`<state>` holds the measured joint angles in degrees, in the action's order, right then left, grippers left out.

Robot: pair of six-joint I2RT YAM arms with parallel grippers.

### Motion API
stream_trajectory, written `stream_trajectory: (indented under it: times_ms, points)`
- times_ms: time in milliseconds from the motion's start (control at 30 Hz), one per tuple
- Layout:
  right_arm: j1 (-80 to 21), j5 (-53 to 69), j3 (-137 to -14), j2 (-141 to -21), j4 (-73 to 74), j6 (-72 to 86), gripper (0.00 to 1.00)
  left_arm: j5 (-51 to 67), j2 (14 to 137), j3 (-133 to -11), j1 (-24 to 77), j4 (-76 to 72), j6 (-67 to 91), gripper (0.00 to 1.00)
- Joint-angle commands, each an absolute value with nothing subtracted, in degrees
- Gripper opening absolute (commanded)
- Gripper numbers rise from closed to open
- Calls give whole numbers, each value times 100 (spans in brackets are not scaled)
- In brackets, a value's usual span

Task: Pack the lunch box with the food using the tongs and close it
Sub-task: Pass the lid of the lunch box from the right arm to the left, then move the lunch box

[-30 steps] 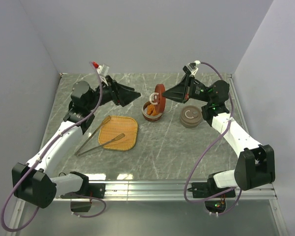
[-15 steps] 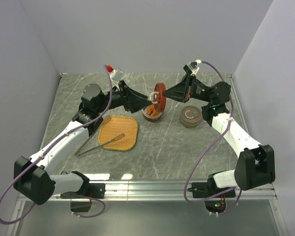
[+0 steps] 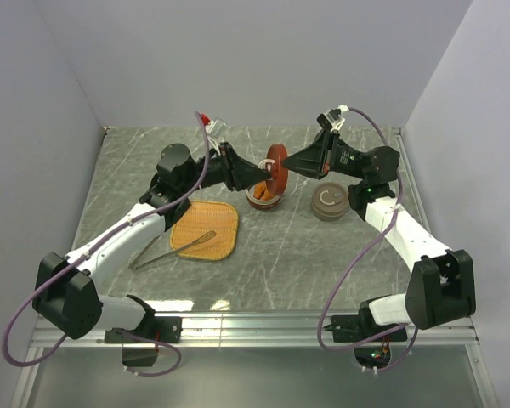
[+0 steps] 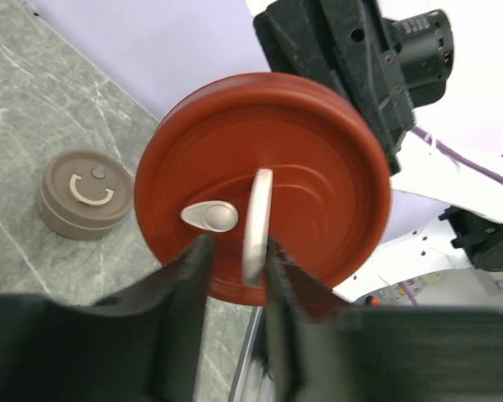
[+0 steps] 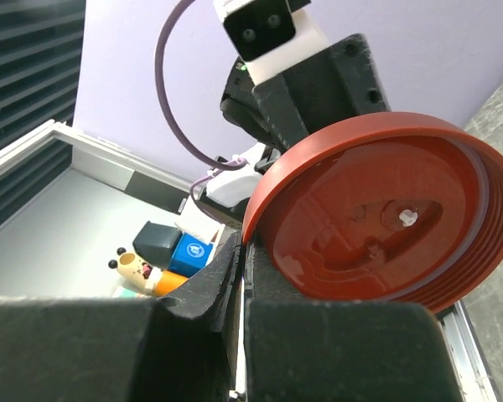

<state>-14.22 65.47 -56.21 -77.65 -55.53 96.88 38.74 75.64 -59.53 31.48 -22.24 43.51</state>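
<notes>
The food lies in the open box at mid-table; the tongs rest across the tray, well apart from both grippers; packing looks done, so the closing step is in hand. The red lid is held on edge above the box; the right gripper is pinched tight on its rim; the left gripper straddles the lid's white handle, jaws part-way in, and whether they clamp it yet cannot be told. Next, judging from this, the left needs a firm hold on the handle before the right lets go; then the lid must be tipped flat, centred over the box and seated.
</notes>
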Motion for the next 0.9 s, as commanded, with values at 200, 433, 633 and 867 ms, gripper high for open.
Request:
stream_trajectory:
  times_ms: [200,433,633,867]
  points:
    - [-1433,6547,-5589,-7550,-5523,9608,0,3955,7532,-6231,3164,-2629,4466,2]
    - [-1038,6794,-5879,-7541,-3299,7861,63,3745,7488,-6775,2945,-1040,3403,0]
    - [-396,6847,-6572,-7594,-277,5176,85,2542,7935,-7864,2997,1461,1559,0]
    - [-71,6144,-7567,-7989,3380,2085,96,1249,9842,-9868,3023,3847,581,0]
